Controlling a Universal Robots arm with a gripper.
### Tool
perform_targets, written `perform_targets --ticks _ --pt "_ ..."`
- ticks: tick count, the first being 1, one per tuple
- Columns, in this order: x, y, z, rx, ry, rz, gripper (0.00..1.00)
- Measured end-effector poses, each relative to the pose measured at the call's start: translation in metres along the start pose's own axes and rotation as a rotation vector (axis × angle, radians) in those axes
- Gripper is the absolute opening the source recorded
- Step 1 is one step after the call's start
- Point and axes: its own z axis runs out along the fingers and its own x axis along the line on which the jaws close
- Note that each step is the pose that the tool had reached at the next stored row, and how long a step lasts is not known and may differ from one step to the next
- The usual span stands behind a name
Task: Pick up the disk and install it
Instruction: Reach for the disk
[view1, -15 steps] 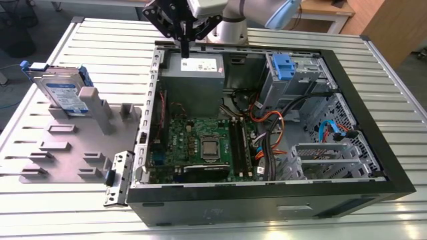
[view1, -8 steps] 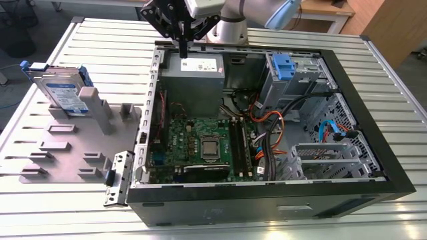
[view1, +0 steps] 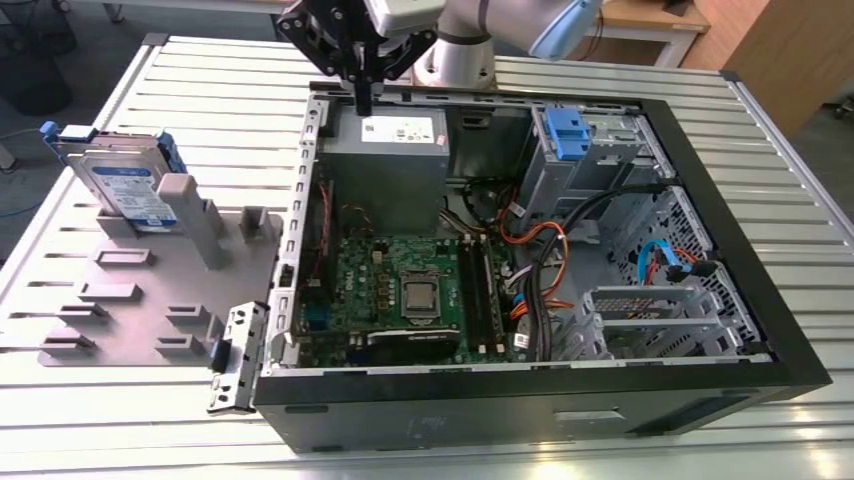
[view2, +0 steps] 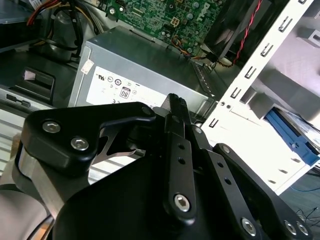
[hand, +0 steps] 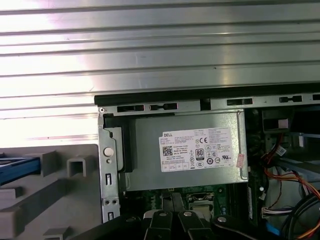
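Note:
The disk stands on edge in a grey holder on the exterior view's left, outside the computer case; its white-and-blue label and blue side rails show. The second wrist view catches a blue rail of the disk, and the first wrist view shows a strip of it. My gripper hangs over the case's back wall, above the grey power-supply box, well apart from the disk. Its fingers are shut with nothing between them, as the second wrist view of the gripper shows.
The open computer case lies on a slatted metal table. Inside are the motherboard, bundled cables and a blue latch on a grey metal cage. The power-supply box sits right under the wrist.

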Motion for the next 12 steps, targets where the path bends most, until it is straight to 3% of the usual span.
perform_targets --ticks 12 --pt "0.0082 -0.0001 -0.0001 0.0003 -0.0002 0.0 0.11"
